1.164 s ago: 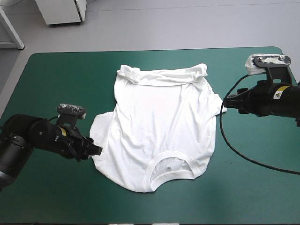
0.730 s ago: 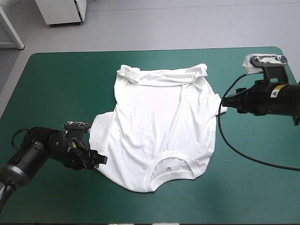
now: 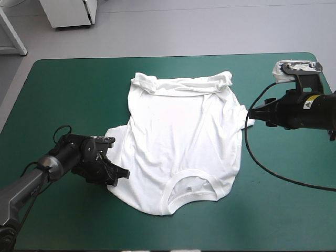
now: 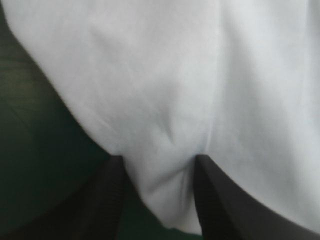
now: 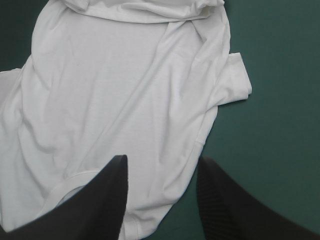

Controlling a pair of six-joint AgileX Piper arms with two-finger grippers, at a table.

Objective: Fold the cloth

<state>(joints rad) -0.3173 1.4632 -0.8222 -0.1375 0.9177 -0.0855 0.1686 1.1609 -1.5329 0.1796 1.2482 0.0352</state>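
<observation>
The T-shirt [image 3: 181, 142] lies mid-table [image 3: 79, 89], collar nearest; left gripper [image 3: 119, 176] at its left edge; right gripper [image 3: 253, 113] beside its right.

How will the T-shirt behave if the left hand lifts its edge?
Likely floppy: the T-shirt lies wrinkled, its far hem rolled, so it should drape and sag. Probably light: a fold bunches inside the open left hand.

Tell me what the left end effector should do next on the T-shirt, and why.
Probably close the left end effector. Its fingers stand apart with the sleeve edge of the T-shirt between them, so it seems placed for a grasp but not gripping. The shirt lies flat, and folding needs that edge lifted.
</observation>
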